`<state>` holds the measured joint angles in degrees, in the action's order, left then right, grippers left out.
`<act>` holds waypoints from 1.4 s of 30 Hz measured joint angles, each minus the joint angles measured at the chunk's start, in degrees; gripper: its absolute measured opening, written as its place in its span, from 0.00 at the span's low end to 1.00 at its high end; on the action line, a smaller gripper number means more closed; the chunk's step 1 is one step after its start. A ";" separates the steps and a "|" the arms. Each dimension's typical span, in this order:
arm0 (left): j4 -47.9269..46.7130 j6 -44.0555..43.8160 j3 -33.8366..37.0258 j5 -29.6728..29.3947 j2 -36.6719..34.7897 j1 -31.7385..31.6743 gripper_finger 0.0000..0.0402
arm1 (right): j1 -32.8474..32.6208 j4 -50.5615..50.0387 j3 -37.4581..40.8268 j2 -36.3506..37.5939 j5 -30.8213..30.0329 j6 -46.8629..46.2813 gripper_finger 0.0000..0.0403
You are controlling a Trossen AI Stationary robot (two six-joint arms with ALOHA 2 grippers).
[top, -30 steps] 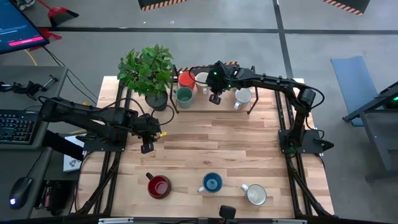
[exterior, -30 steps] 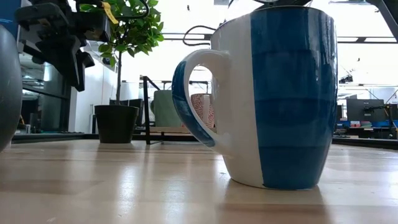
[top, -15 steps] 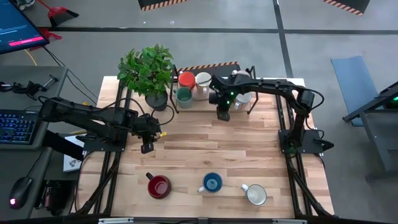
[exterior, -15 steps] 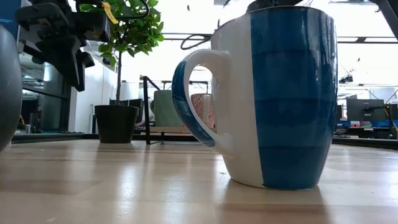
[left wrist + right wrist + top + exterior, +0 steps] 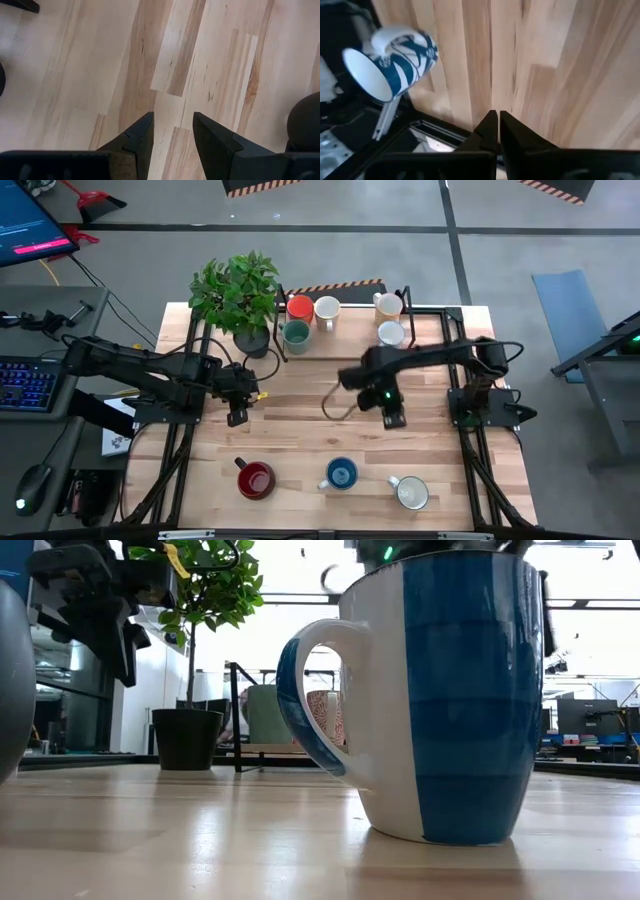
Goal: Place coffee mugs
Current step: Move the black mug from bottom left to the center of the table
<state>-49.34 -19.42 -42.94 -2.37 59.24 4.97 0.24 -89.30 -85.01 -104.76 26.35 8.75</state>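
Counter [image 5: 300, 400]: pale wood planks, dark frame rails along both sides.
Left gripper [image 5: 237, 417]: hovering over bare planks at left-centre of counter; jaws parted by a modest gap, nothing between them, seen in the left wrist view [image 5: 172, 132].
Right gripper [image 5: 392, 418]: over the counter right of centre, between the far rack and the near row of mugs; jaws pressed together, nothing held, seen in the right wrist view [image 5: 495, 125].
Near row, left to right: red mug [image 5: 255, 478], blue mug [image 5: 341, 473], white-grey mug [image 5: 411, 492]; all upright on the counter, apart from one another.
Blue mug, low view [image 5: 440, 690]: blue and white bands, handle to the left, filling most of the picture.
Rack [image 5: 345, 355]: dark wire frame at far edge of counter, carrying the far mugs.
Rack, left group: orange mug [image 5: 299, 308], cream mug [image 5: 326, 309] just beside it, teal-green mug [image 5: 296, 333] just nearer.
Rack, right group: beige mug [image 5: 388, 304] farther, white mug [image 5: 391, 333] nearer.
Right wrist view: blue-patterned white mug [image 5: 390, 62] with its opening towards the camera, near the counter edge.
Potted plant [image 5: 238, 295]: leafy, dark pot, far left corner beside the rack.
Beyond counter, left: keyboard [image 5: 25, 385], monitor [image 5: 30, 225].
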 joint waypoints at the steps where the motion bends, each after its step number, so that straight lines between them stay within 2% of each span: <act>1: 0.06 0.02 0.00 0.00 0.00 0.00 0.31 | -1.60 -0.41 0.00 0.75 -1.35 -2.32 0.00; 5: 1.40 0.02 0.02 0.02 0.00 0.00 0.31 | -8.01 -0.47 0.00 5.56 -7.64 -11.67 0.01; 8: 3.26 0.02 0.02 0.02 0.00 0.00 0.31 | -13.06 0.61 0.31 10.36 -14.54 -19.08 0.01; 11: 4.59 0.02 0.02 0.02 0.00 0.00 0.31 | -17.88 6.05 4.98 18.54 -19.76 -24.94 0.01; 15: 5.06 0.04 0.02 0.01 0.00 0.00 0.31 | -22.91 20.28 19.60 33.92 -21.85 -35.33 0.01; 18: 5.09 0.00 0.02 0.01 0.00 0.00 0.31 | -26.73 35.95 33.02 45.92 -21.83 -44.00 0.01; 21: 5.10 0.02 0.02 0.02 0.00 0.00 0.31 | -29.71 51.40 44.76 55.17 -22.89 -48.80 0.01; 25: 5.93 0.02 0.02 0.02 0.00 0.02 0.31 | -31.91 71.89 56.80 61.00 -24.90 -44.03 0.00; 30: 11.84 -0.03 0.02 -0.72 0.00 0.01 0.31 | -32.19 98.58 68.20 60.39 -25.97 -30.48 0.00; 32: 14.86 -0.85 0.02 -0.74 0.03 0.01 0.31 | -32.16 105.73 71.40 59.71 -26.86 -26.66 0.00; 35: 19.82 -4.54 0.02 -0.29 1.01 0.86 0.31 | -32.16 112.15 73.71 59.38 -29.68 -23.20 0.00; 37: 25.20 -5.59 0.03 3.75 2.30 2.93 0.31 | -32.16 113.18 73.94 59.37 -30.91 -22.69 0.00; 39: 34.27 -2.82 0.04 8.34 3.74 5.65 0.32 | -32.16 112.98 73.60 59.41 -32.07 -22.31 0.00; 42: 50.09 5.04 0.04 12.25 5.36 9.08 0.33 | -32.16 113.30 72.81 59.44 -33.91 -20.84 0.03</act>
<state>0.75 -14.38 -42.89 9.88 64.60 14.05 -31.92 24.00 -12.20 -45.32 -7.56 -12.09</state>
